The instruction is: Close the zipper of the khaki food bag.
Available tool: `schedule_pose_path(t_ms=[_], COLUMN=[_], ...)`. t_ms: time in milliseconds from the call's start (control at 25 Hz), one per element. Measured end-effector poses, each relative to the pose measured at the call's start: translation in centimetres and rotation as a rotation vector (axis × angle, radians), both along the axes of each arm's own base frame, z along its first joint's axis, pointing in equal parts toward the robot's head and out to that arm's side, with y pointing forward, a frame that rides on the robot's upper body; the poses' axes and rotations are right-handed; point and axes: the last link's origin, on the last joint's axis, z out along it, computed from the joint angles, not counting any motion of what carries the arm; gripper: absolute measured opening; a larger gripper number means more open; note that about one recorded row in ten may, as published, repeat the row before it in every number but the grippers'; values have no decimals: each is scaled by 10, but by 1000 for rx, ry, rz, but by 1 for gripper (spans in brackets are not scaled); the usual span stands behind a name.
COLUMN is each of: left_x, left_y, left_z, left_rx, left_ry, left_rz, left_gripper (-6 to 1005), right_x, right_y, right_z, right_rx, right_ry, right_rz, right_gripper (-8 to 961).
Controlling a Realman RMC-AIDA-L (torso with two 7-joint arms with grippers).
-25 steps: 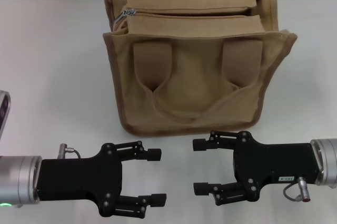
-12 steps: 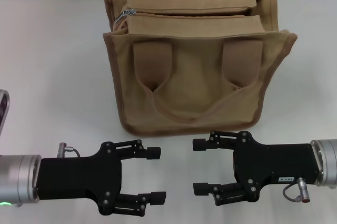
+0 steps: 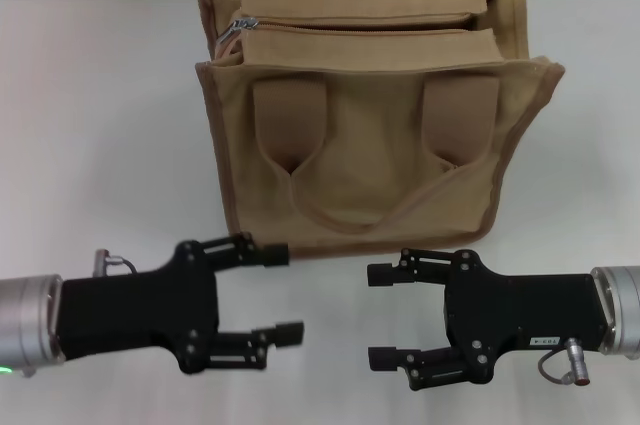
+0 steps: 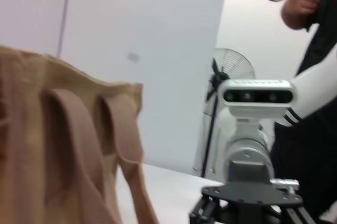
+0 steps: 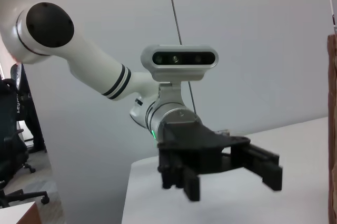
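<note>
Head view: left gripper (image 3: 272, 292) spread wide, nothing held, low on table (image 3: 100, 125), near side of khaki food bag (image 3: 375, 105). Right gripper (image 3: 385, 315) likewise spread, empty, alongside. Bag upright, centre-far. Zipper (image 3: 360, 27) runs across top, slider at robot's-left end. Canvas judged soft, light, prob. shifts when pulled; bag best steadied w/ one gripper, pull tab pinched w/ other.

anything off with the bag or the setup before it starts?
Nothing stands out. The khaki food bag stands upright on the white table, handle loop hanging down its front. The zipper runs across the top, its silver slider at the robot's left end. Both grippers, left and right, are open, short of the bag.
</note>
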Motion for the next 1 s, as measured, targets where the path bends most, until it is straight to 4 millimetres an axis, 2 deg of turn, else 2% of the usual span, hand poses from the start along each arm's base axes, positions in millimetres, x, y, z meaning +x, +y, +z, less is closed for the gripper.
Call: schedule_pose_path(t_ms=[360, 720, 1000], left_x=[-10, -31, -41], left_y=[3, 4, 2], left_z=[18, 46, 57], left_rx=[97, 266, 367], left_ry=[-38, -78, -105], left_rz=[62, 179, 242], left_gripper=[806, 800, 796], right_x=[0, 1, 1], right_y=[1, 1, 1], right_z=[1, 2, 2], right_rx=[11, 20, 21], right_ry=[8, 13, 12], right_rz=[-5, -13, -11], right_gripper=[819, 814, 806])
